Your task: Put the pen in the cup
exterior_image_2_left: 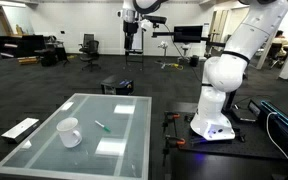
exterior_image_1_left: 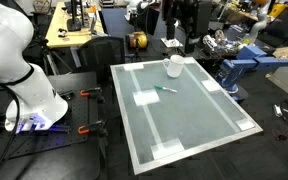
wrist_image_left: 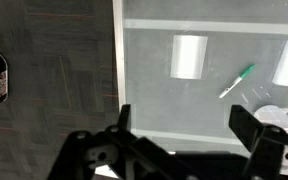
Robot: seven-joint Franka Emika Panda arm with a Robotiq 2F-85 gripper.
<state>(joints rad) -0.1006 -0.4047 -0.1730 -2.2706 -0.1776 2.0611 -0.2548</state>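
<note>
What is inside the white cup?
Nothing shows inside the cup; the pen lies on the table beside it, apart. The cup's bottom is hidden by its own wall.

Glossy white rounded arm point(exterior_image_2_left: 227, 75), bulbous base segment, blue-violet glow at its foot, black angular jaws.

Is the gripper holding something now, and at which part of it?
Nothing is held. The gripper is open with empty jaws; the pen lies free on the table, apart from the cup.
</note>
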